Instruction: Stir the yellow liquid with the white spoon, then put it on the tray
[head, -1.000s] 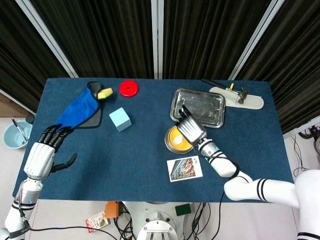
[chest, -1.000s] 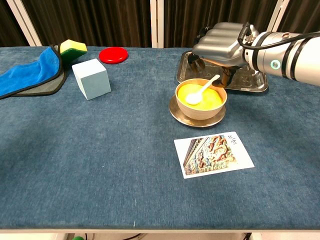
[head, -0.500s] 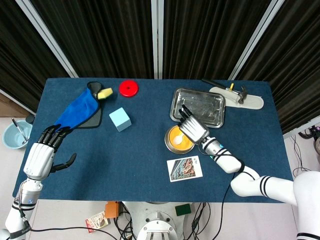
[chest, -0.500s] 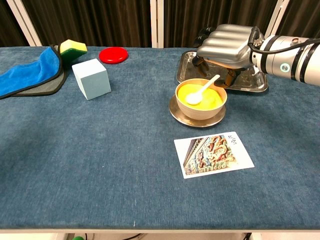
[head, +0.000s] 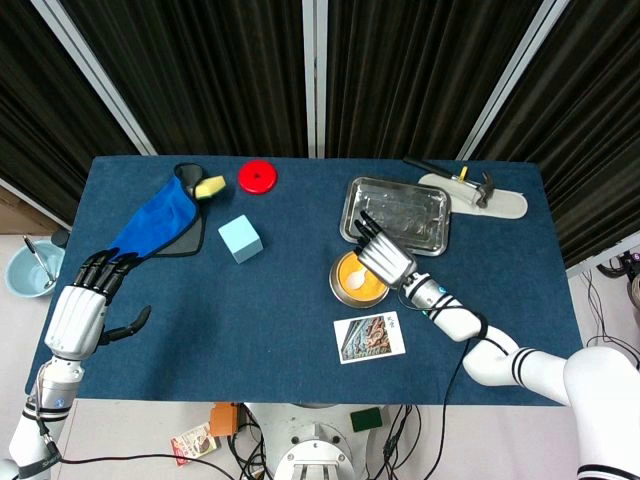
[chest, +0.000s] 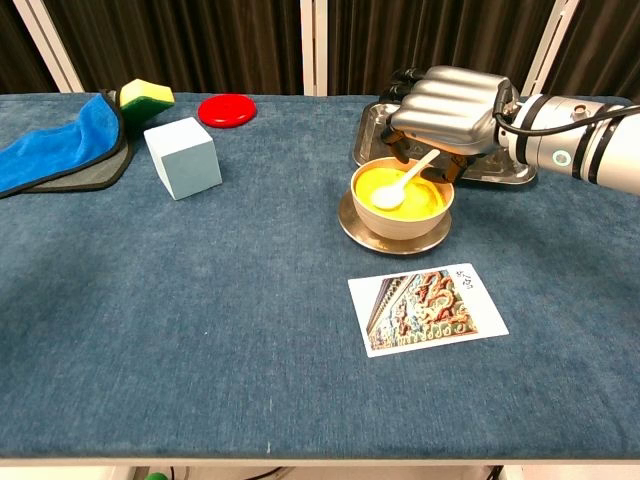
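1. Head view: dark pleated curtains behind, blue felt-like table (head: 280, 300) below.
2. Right hand (head: 384, 258) now sits slightly lower and nearer the bowl (head: 356, 280) than a second ago, its ribbed silver back up, dark fingers reaching toward the tray (head: 398, 212); forearm drawn further in along the table.
3. Left hand (head: 85, 305) unchanged at the table's left edge, fingers spread apart, holding nothing.
4. Shiny rectangular metal tray lies just behind the bowl; white spoon (head: 359, 284) rests in the yellow liquid.
5. Also visible: soft blue cloth (head: 155, 220), pale blue cube (head: 240, 238), flat red disc (head: 257, 176), glossy photo card (head: 369, 336).
6. Chest view: coarse blue tabletop (chest: 200, 330), curtains behind.
7. Right hand (chest: 447, 105) hangs lower over the bowl's (chest: 400, 200) far rim than before, fingers curled down around the spoon's handle tip; cannot tell whether they actually touch it.
8. White spoon (chest: 400, 184) leans handle-up against the rim, its scoop in the opaque yellow liquid (chest: 405, 198); round tan bowl sits on a saucer.
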